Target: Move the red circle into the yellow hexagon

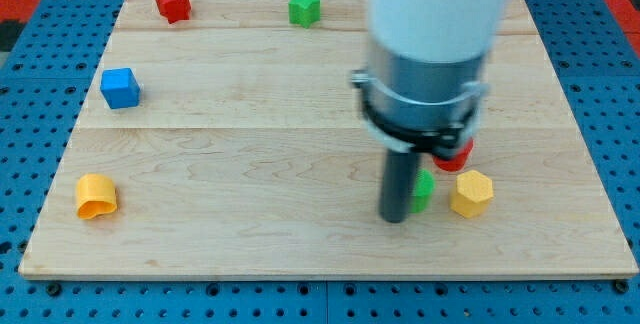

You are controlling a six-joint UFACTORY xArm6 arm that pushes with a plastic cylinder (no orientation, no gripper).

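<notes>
Your tip (394,219) sits on the wooden bench (250,164), touching or just beside a small green block (424,190) at its 3 o'clock. No hand on this rig, so no grasp state to tell. The red circle (458,156) is mostly hidden behind the arm (430,64), at 12 o'clock of the yellow hexagon (471,194), just beside it. Elsewhere: red block (172,4) and green block (304,8) at 12 o'clock edge, blue cube (120,88) at 9, another yellow block (96,197) at 8. No containers.
</notes>
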